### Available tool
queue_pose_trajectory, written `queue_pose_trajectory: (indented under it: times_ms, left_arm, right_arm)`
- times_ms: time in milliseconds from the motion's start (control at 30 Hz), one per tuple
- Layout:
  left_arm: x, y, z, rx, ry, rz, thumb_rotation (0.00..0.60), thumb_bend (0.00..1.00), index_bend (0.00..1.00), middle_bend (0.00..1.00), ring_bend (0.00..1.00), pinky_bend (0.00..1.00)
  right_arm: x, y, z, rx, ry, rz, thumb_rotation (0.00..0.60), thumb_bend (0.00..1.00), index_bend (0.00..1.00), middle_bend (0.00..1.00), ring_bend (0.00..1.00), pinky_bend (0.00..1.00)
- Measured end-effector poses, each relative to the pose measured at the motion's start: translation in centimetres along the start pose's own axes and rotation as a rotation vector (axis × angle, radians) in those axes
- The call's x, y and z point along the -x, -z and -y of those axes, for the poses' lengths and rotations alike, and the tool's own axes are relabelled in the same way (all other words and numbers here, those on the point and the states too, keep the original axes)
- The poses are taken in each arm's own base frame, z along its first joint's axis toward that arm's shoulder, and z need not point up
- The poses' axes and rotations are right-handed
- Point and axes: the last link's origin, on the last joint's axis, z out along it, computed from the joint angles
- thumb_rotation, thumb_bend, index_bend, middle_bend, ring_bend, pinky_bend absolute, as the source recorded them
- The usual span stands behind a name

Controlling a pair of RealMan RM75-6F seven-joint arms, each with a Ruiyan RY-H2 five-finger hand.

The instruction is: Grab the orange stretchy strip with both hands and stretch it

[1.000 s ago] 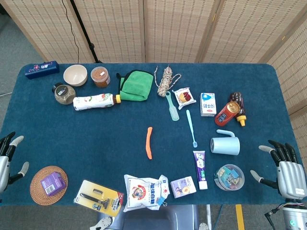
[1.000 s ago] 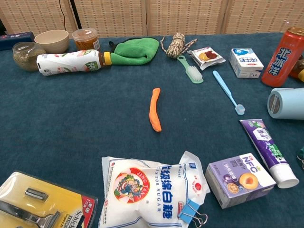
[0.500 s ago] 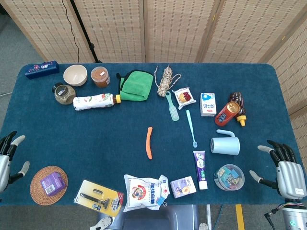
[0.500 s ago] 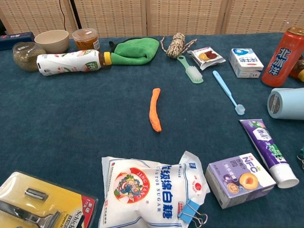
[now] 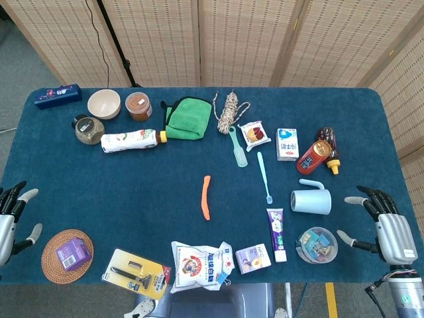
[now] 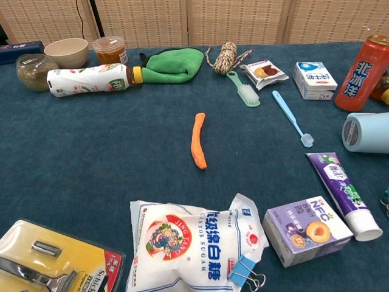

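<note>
The orange stretchy strip [image 5: 206, 197] lies flat and nearly front to back on the blue table near its middle; the chest view shows the strip [image 6: 198, 140] too, untouched. At the table's left edge my left hand [image 5: 9, 221] hovers open, fingers apart, far from the strip. My right hand [image 5: 384, 224] is at the right edge, open with fingers spread, also far from the strip. Neither hand shows in the chest view.
Near the strip: a white sugar bag [image 5: 199, 266], a razor pack [image 5: 136, 272], toothpaste [image 5: 276, 234], a teal toothbrush [image 5: 264, 177], a blue mug [image 5: 311, 199]. A woven coaster with a purple box [image 5: 67, 256] sits by my left hand. Bottles, bowls, a green cloth [image 5: 189, 117] line the back.
My right hand has shifted a little left and up, toward the table. The left hand and the strip stay where they were.
</note>
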Motion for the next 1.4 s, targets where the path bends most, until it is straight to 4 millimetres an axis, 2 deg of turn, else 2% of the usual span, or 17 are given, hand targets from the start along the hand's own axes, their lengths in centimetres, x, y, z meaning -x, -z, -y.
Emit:
queue_pose_trajectory:
  times_ms: [300, 600, 833, 1033, 1400]
  left_arm:
    - [-0.5, -0.1, -0.2, 0.017, 0.000, 0.000, 0.600, 0.31, 0.20, 0.09, 0.12, 0.04]
    - [-1.1, -0.1, -0.4, 0.021, -0.016, -0.008, 0.600, 0.31, 0.20, 0.09, 0.12, 0.04]
    - [-1.5, -0.2, -0.7, 0.028, -0.028, -0.008, 0.600, 0.31, 0.20, 0.09, 0.12, 0.04]
    - [-1.6, -0.3, -0.9, 0.029, -0.030, -0.006, 0.600, 0.31, 0.20, 0.09, 0.12, 0.04]
    - [-1.6, -0.5, -1.2, 0.029, -0.035, 0.001, 0.600, 0.31, 0.20, 0.09, 0.12, 0.04]
  right_arm:
    - [0.1, -3.4, 1.4, -0.114, -0.095, 0.069, 0.600, 0.18, 0.38, 0.16, 0.13, 0.08]
    - [1.4, -7.5, 3.3, -0.271, -0.066, 0.154, 0.600, 0.18, 0.39, 0.16, 0.13, 0.06]
    - [2.5, -10.4, 5.2, -0.382, -0.034, 0.198, 0.600, 0.18, 0.44, 0.16, 0.13, 0.05]
    - [3.5, -12.3, 7.0, -0.460, -0.027, 0.211, 0.600, 0.13, 0.45, 0.16, 0.13, 0.04]
    - [6.4, -14.7, 10.1, -0.571, 0.031, 0.263, 0.600, 0.13, 0.45, 0.16, 0.12, 0.03]
